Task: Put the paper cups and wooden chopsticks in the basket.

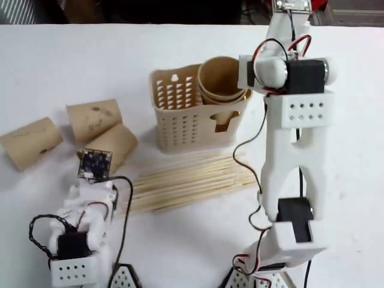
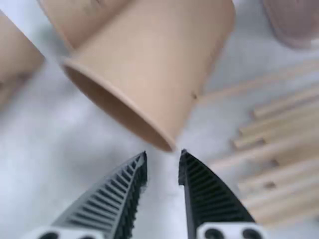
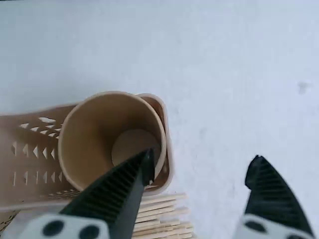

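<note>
near edge: left gripper point(image 2: 162, 157), jaws a little apart on nothing, nosed up to the rim of a tipped paper cup point(image 2: 149, 69), likely lined up for a rim pinch. beyond, wooden chopsticks point(image 1: 186, 180) loose on the table before the basket point(image 1: 180, 114). farthest, right gripper point(image 3: 202, 157) spread wide over the nested cups point(image 3: 94, 134) standing inside, one jaw over their mouth, the other out past their rim.

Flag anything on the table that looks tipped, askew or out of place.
Three paper cups lie on their sides left of the basket. The wooden chopsticks lie in a loose, uneven row in front of it. The stacked cups inside the basket lean slightly.
</note>
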You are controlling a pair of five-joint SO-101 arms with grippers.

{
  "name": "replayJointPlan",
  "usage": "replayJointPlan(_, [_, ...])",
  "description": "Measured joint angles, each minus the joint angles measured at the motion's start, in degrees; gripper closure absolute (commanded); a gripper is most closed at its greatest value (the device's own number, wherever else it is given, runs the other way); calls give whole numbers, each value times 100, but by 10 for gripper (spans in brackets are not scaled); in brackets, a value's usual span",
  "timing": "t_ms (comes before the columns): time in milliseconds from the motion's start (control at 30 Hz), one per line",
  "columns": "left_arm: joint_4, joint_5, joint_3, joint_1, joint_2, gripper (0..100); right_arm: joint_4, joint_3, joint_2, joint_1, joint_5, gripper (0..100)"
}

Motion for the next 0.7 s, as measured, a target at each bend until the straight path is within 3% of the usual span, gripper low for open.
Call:
replayJointPlan(200, [-1336,-1556,-18,-756,0,876,0,70,-1046,18,0,913])
replayJointPlan(333, [-1415,-1741,-431,-1248,0,876,0,651,-1662,-9,0,930])
replayJointPlan(500, [-1152,-1978,-1512,-1890,-9,873,-97,1996,-2224,-229,571,953])
replayJointPlan(700, [-941,-2119,-2787,-2426,1169,814,-1196,4149,-3024,-202,914,957])
